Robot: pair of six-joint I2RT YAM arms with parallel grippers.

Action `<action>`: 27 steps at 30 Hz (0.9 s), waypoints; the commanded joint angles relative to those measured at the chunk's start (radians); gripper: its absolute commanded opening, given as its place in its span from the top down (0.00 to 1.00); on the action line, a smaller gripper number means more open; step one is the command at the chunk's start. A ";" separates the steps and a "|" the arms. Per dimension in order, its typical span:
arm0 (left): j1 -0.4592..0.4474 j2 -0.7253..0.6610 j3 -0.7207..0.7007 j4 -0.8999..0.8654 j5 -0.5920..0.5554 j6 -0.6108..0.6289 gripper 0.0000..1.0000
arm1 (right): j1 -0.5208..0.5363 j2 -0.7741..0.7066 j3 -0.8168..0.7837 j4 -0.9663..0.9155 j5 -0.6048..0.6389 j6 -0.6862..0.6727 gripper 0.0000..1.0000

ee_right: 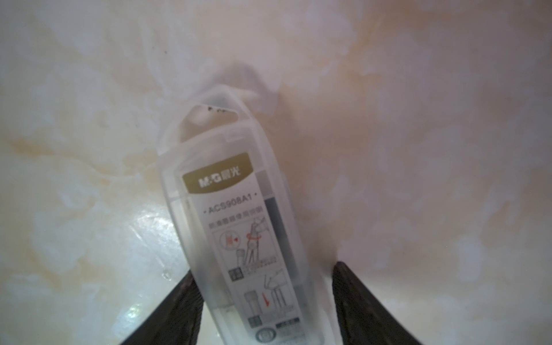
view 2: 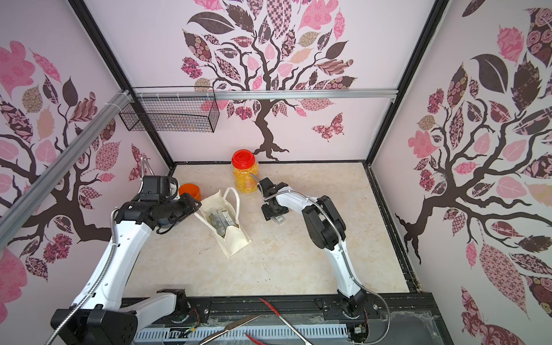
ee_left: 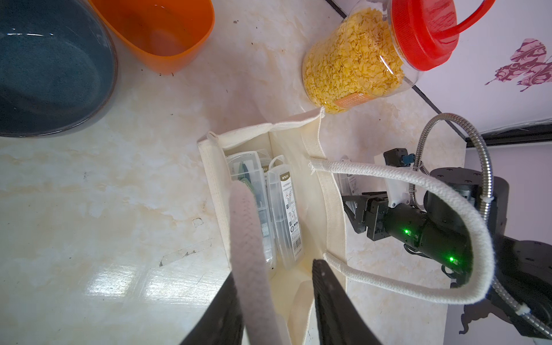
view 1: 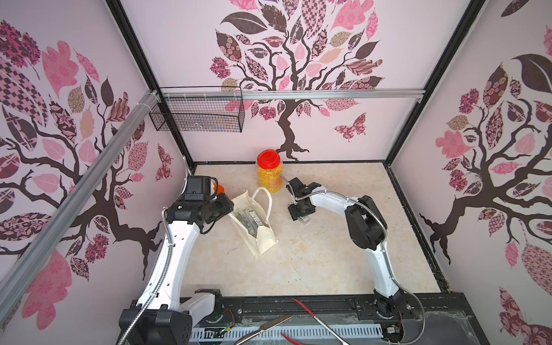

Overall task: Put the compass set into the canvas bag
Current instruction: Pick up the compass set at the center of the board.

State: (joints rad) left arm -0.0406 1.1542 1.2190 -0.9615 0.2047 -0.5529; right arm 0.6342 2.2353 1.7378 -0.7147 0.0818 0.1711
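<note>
The cream canvas bag [view 1: 264, 240] [view 2: 237, 243] stands open left of the table's middle. Two clear compass set cases [view 1: 249, 221] [ee_left: 283, 209] lie inside it. My left gripper [view 1: 230, 210] [ee_left: 276, 268] holds one of the bag's rope handles between its fingers. Another compass set [ee_right: 239, 224] [view 1: 305, 220], a clear case with a gold label, lies on the table to the right of the bag. My right gripper [ee_right: 265, 268] [view 1: 301, 215] points down over it, jaws still open around its two long sides.
A red-lidded jar [view 1: 269, 173] of yellow flakes stands just behind the bag. An orange cup [ee_left: 158, 33] and a dark blue bowl [ee_left: 50, 65] sit by the left arm. A wire basket [view 1: 197, 113] hangs on the back wall. Red-handled pliers [view 1: 304, 307] lie at the front edge.
</note>
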 commanded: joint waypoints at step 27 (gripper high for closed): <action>0.023 -0.041 0.087 -0.093 -0.228 0.076 0.37 | 0.007 -0.246 0.007 0.017 -0.077 0.022 0.59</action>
State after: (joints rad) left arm -0.0322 1.1240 1.2480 -1.0374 0.0238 -0.4984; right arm 0.6403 2.1067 1.7073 -0.6926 0.0235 0.1696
